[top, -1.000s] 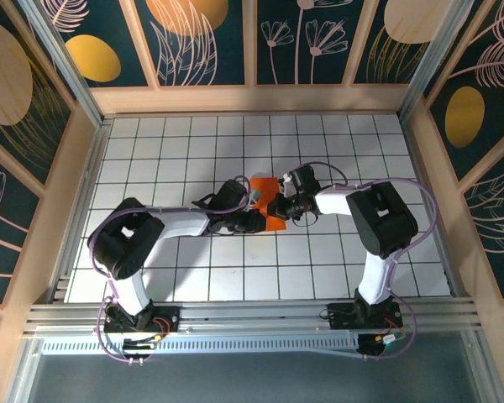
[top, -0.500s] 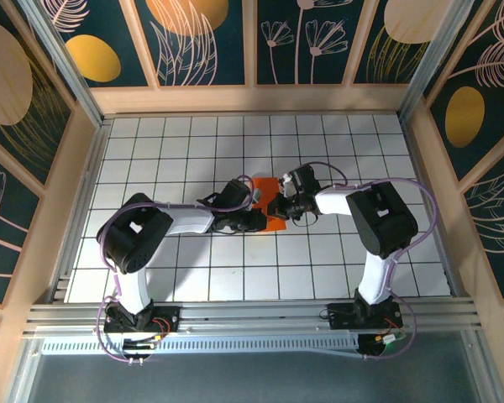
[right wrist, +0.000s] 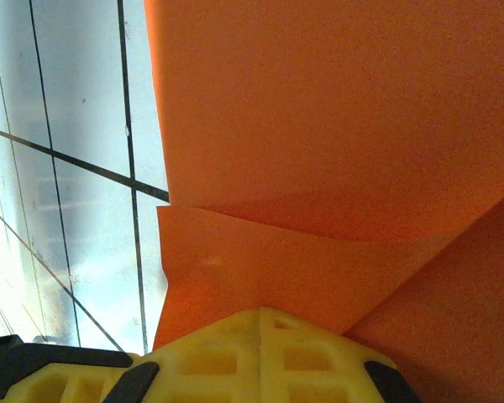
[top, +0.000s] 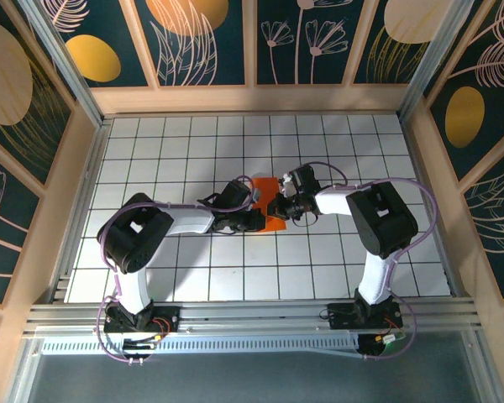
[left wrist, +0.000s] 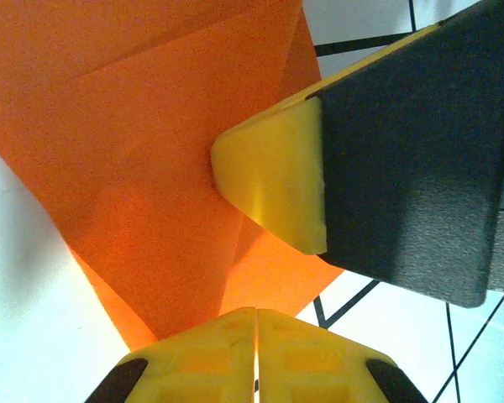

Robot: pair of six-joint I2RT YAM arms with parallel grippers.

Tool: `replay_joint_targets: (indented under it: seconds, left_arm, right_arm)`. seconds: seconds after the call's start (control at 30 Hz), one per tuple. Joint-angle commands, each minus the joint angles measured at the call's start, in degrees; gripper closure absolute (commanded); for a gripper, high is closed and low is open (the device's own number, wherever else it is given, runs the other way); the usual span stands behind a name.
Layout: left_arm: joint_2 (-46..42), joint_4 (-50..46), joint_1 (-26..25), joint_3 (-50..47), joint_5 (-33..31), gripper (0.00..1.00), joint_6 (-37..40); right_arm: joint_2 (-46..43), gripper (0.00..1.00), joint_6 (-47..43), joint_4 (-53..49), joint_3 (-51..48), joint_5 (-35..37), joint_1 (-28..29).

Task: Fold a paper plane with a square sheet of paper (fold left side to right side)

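The square sheet of paper (top: 265, 186) is bright orange and partly folded, lying mid-table with layered flaps. In the left wrist view the paper (left wrist: 143, 151) shows several creased layers. My left gripper (left wrist: 256, 323) is shut, its yellow tips resting on the paper's near edge. From the right, the yellow tip of the right gripper's fingers (left wrist: 273, 180) presses onto the same sheet. In the right wrist view my right gripper (right wrist: 261, 319) is shut, its tips down on a folded flap of the paper (right wrist: 336, 126). From above, the left gripper (top: 259, 220) and right gripper (top: 276, 207) meet over the sheet.
The white grid-tiled table (top: 185, 134) stretches all round the paper. Wooden walls (top: 252, 99) with patterned panels fence it on three sides. A metal rail (top: 252, 315) with the arm bases runs along the near edge.
The left arm's elbow has shifted slightly right and away from the near edge. Both grippers stay shut on the same spot over the paper.
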Motion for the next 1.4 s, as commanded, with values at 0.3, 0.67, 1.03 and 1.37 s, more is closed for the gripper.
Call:
replay_joint_targets:
  seconds: [0.3,0.67,1.03,1.37]
  left_arm:
    - [1.1,-2.3,-0.2,-0.3,-2.2,0.91,1.1]
    - [1.1,-2.7,-0.2,-0.4,-2.5,0.92,1.4]
    - [1.2,-2.6,-0.2,-1.4,-3.0,0.92,1.2]
    - [1.3,-1.2,-0.2,-2.9,-2.2,0.94,0.4]
  right_arm:
    - [1.4,1.0,-0.5,-2.5,-1.4,1.5,0.4]
    - [1.6,1.0,-0.5,-2.6,-1.2,1.4,0.5]
    - [1.6,1.0,-0.7,-2.8,-1.0,1.3,0.5]
    - [0.7,1.0,-0.8,-2.3,0.3,-0.5,0.4]
